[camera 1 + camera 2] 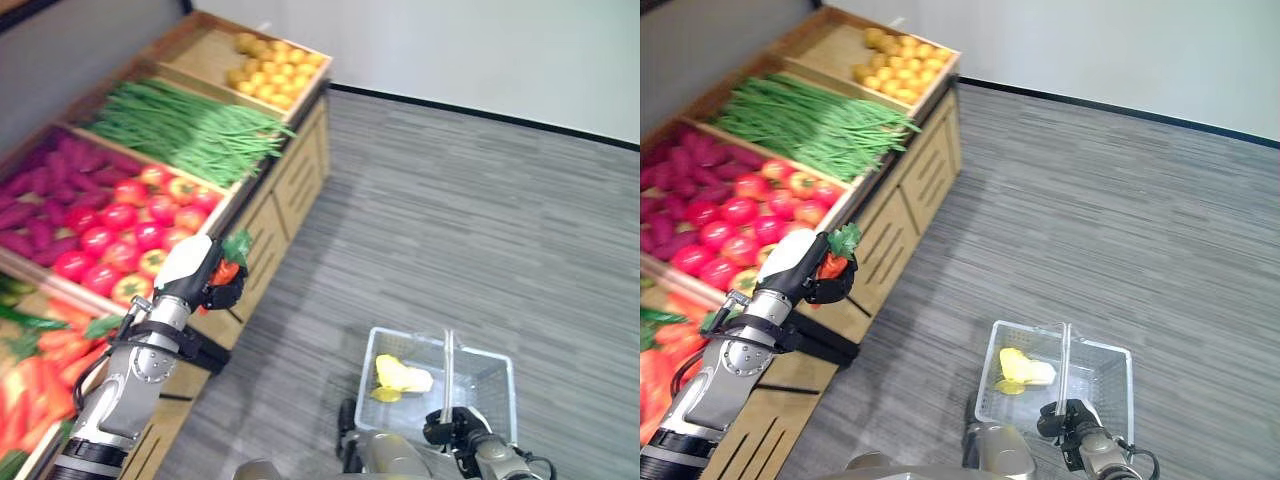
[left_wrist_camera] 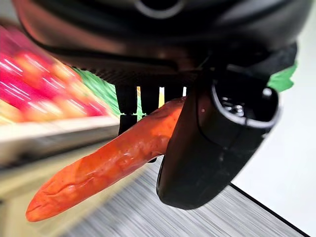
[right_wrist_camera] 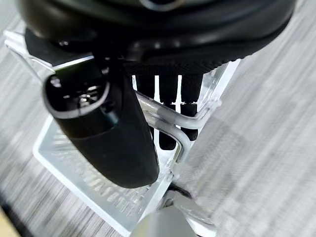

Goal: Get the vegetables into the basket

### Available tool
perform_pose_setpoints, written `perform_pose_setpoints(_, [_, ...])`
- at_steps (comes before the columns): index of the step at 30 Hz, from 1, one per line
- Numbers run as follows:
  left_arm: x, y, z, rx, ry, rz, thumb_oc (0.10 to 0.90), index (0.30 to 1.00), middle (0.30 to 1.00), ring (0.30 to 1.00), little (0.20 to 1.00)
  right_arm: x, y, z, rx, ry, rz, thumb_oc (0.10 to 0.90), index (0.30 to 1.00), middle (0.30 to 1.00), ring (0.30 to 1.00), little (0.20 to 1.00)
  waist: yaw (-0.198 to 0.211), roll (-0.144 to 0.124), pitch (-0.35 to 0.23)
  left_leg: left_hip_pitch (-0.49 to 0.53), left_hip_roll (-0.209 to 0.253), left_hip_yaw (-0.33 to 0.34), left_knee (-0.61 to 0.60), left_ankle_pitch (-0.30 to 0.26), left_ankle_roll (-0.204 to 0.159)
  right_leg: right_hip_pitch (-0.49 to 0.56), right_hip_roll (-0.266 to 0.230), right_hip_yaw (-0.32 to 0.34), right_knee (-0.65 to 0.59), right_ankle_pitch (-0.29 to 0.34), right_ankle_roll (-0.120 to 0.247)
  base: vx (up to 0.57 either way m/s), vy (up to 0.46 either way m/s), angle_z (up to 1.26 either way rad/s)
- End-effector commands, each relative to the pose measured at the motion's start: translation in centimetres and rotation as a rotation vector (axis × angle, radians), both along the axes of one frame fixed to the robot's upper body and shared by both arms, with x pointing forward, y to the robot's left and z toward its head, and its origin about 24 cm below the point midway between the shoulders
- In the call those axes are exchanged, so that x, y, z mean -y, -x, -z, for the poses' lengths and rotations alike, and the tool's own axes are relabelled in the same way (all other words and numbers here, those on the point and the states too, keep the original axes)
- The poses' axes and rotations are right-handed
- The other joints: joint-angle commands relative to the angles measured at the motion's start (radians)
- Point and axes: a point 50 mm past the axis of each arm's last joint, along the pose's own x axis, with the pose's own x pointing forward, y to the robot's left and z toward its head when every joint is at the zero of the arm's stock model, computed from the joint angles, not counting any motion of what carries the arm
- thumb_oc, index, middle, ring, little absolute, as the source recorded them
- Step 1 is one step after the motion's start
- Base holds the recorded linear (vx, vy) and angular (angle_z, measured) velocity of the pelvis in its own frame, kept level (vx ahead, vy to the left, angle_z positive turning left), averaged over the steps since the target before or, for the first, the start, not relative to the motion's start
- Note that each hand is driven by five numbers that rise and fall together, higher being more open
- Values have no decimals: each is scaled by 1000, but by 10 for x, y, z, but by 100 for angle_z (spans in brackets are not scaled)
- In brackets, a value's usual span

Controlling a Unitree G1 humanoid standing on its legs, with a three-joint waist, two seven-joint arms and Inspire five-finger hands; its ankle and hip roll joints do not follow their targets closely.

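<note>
A wrinkled, matt orange skin is shown by the carrot, with glossy green plastic-looking leaves at its top. The left hand is cased in smooth, glossy dark plastic (the right hand likewise). The basket is made of clear, shiny plastic with a clear plastic handle. Pale, matt wood forms the produce stand. The floor is covered in rough grey carpet.

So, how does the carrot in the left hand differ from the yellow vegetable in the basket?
The carrot is orange, long and tapered; the yellow vegetable is pale and lumpy. The carrot is gripped in the left hand beside the stand; the yellow vegetable already lies in the basket, which the right hand holds by the handle.
</note>
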Motion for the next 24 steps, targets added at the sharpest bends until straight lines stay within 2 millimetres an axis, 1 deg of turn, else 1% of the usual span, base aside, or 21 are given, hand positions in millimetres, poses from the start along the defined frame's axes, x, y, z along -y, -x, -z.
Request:
perform_pose_setpoints(1, [-6, 0, -58, 287, -19, 2, 400, 300, 300, 300, 300, 28, 7, -8, -1, 90, -53, 400, 300, 300, 300, 300, 84, 69, 39, -39, 8, 4, -104, 146, 27, 115, -86, 47, 1, -46, 125, 102, 196, -134])
perform_pose_setpoints(2, [-7, 3, -58, 285, -26, 1, 400, 300, 300, 300, 300, 26, 9, -7, -11, 88, -70, 400, 300, 300, 300, 300, 80, 82, 38, 0, -6, 6, -121, 114, 33, 117, -87, 73, 14, -50, 132, 98, 234, -150])
perform_pose_setpoints(3, [-7, 3, -59, 288, -27, 2, 400, 300, 300, 300, 300, 25, 10, -6, -13, 86, -70, 400, 300, 300, 300, 300, 82, 83, 34, 11, -11, 12, -126, 102, 38, 119, -91, 81, 9, -46, 133, 120, 332, -128])
perform_pose_setpoints(5, [-7, 5, -59, 288, -21, 0, 400, 300, 300, 300, 300, 23, 13, -5, -19, 78, -57, 400, 300, 300, 300, 300, 80, 78, 23, 38, -32, 35, -122, 67, 53, 127, -112, 96, 3, -32, 143, 107, 305, -42])
perform_pose_setpoints(7, [-9, 6, -62, 292, -27, -2, 400, 300, 300, 300, 300, 18, 14, -3, -26, 66, -68, 400, 300, 300, 300, 300, 86, 67, 16, 61, -55, 66, -114, 36, 74, 132, -133, 127, 2, -25, 160, 90, 343, -13])
perform_pose_setpoints(8, [-11, 7, -64, 297, -33, -7, 400, 300, 300, 300, 300, 13, 12, -2, -22, 56, -86, 400, 300, 300, 300, 300, 86, 59, 13, 73, -79, 81, -107, 8, 95, 125, -154, 154, 15, -22, 174, 50, 284, -29])
perform_pose_setpoints(9, [-11, 7, -64, 297, -33, -7, 400, 300, 300, 300, 300, 13, 12, -2, -22, 56, -87, 400, 300, 300, 300, 300, 90, 57, 14, 73, -80, 86, -105, 5, 97, 123, -156, 159, 17, -22, 176, 41, 301, -43])
perform_pose_setpoints(12, [-12, 7, -67, 302, -41, -5, 400, 300, 300, 300, 300, 9, 12, -1, -28, 46, -96, 400, 300, 300, 300, 300, 92, 49, 10, 76, -108, 102, -83, -25, 121, 107, -182, 183, 28, -10, 195, 18, 187, -29])
perform_pose_setpoints(13, [-12, 7, -67, 302, -41, -5, 400, 300, 300, 300, 300, 9, 12, -1, -28, 45, -96, 400, 300, 300, 300, 300, 94, 49, 10, 75, -109, 103, -82, -26, 123, 106, -183, 184, 28, -10, 196, -5, 149, -3])
perform_pose_setpoints(16, [-12, 6, -71, 313, -43, -6, 400, 300, 300, 300, 300, 7, 11, -1, -22, 41, -89, 400, 300, 300, 300, 300, 92, 43, 6, 75, -130, 120, -70, -47, 137, 84, -206, 204, 31, 14, 217, -9, 168, -6])
perform_pose_setpoints(19, [-12, 6, -72, 316, -45, -2, 400, 300, 300, 300, 300, 6, 10, -1, -17, 37, -81, 400, 300, 300, 300, 300, 92, 41, 3, 74, -139, 133, -61, -59, 145, 72, -215, 214, 30, 26, 227, -4, 104, -16])
perform_pose_setpoints(20, [-12, 7, -73, 318, -45, 1, 400, 300, 300, 300, 300, 7, 9, -1, -12, 36, -66, 400, 300, 300, 300, 300, 91, 39, 1, 76, -147, 146, -56, -69, 152, 61, -224, 222, 29, 45, 239, -6, 158, -23])
perform_pose_setpoints(23, [-11, 6, -74, 317, -49, 7, 400, 300, 300, 300, 300, 7, 3, -3, 5, 38, -57, 400, 300, 300, 300, 300, 91, 35, 4, 81, -154, 171, -58, -76, 159, 32, -232, 230, 34, 89, 259, -19, 89, -30])
perform_pose_setpoints(24, [-12, 6, -74, 317, -49, 6, 400, 300, 300, 300, 300, 7, 2, -3, 5, 38, -58, 400, 300, 300, 300, 300, 93, 35, 4, 81, -155, 174, -59, -75, 160, 30, -232, 233, 33, 91, 260, -21, 37, -25])
